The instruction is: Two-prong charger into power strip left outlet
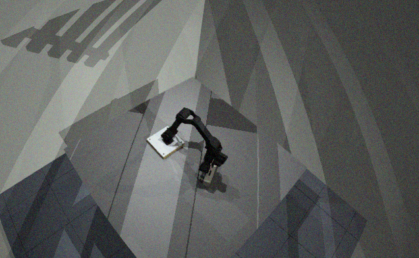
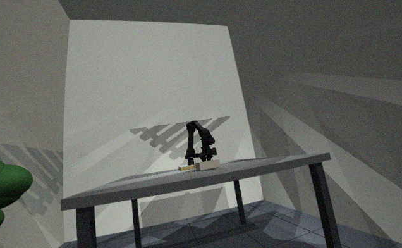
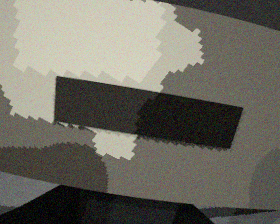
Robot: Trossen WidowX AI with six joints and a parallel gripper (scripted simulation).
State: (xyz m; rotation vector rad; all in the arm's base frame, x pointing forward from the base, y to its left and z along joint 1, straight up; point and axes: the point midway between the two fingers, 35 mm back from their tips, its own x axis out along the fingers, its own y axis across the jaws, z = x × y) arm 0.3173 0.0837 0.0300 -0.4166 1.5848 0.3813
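Observation:
The beige power strip [image 1: 208,178] [image 2: 208,165] lies on the table under the end of the arm. Its top fills much of the wrist view [image 3: 206,90], with a long dark slot [image 3: 146,112] across it. My gripper [image 1: 204,170] [image 2: 206,159] points down at the strip, low over or against its top. It is shut on the charger, which is mostly hidden by the gripper and too dark to make out. A black shape at the bottom edge of the wrist view is fingers or charger; I cannot tell which. The prongs and the left outlet's holes are not visible.
The arm's base stands on a white square plate [image 1: 159,146] with a yellowish edge, beside the strip. The grey table [image 1: 151,204] [image 2: 158,187] carries them. Hard-edged shadows and light patches cross the table and walls. A green tree-like object [image 2: 0,183] stands left of the table.

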